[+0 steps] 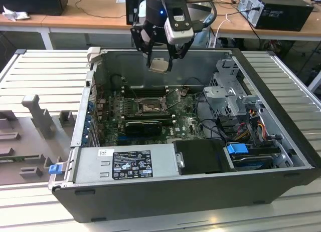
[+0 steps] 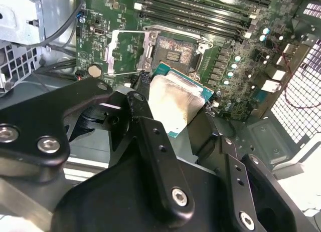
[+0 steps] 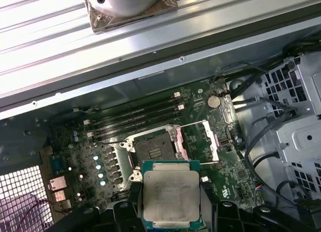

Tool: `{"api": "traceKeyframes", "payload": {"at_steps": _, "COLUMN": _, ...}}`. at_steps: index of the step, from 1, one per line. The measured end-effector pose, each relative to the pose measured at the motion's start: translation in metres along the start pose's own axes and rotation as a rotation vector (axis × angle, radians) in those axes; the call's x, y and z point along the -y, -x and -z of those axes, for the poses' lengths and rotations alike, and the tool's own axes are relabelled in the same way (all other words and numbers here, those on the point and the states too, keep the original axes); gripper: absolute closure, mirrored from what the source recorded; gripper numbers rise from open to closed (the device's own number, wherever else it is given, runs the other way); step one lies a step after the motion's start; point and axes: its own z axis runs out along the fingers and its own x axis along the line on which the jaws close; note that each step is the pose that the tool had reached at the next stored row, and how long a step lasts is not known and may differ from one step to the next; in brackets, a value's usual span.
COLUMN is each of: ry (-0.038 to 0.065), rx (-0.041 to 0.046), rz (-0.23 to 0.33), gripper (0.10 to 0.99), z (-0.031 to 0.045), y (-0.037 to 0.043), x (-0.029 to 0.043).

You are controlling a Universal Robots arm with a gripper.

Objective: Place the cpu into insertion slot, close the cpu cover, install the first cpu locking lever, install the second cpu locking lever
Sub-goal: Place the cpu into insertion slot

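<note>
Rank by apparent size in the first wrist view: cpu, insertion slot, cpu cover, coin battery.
1. cpu, though it is nearest the camera.
2. insertion slot and cpu cover, about alike.
3. coin battery.

A wooden workbench (image 1: 85,16) (cables (image 1: 228,16) strewn on it) runs behind the ribbed grey metal table (image 1: 50,71)

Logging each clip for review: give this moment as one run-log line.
gripper: shut on cpu | cpu: held over case | insertion slot: empty | cpu cover: open
</note>
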Motion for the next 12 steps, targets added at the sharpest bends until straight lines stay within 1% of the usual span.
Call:
{"api": "traceKeyframes", "payload": {"at_steps": 2, "ry": 0.0, "rx": 0.0009, "rz": -0.011, "gripper": 0.545, "z": -0.0001, "y": 0.0, "x": 0.0}}
{"api": "traceKeyframes", "payload": {"at_steps": 6, "ry": 0.002, "rx": 0.0069, "rz": -0.081, "gripper": 0.545, "z": -0.0002, "y": 0.0, "x": 0.0}}
{"api": "traceKeyframes", "payload": {"at_steps": 12, "ry": 0.003, "rx": 0.0122, "rz": -0.144, "gripper": 0.545, "z": -0.0002, "y": 0.0, "x": 0.0}}
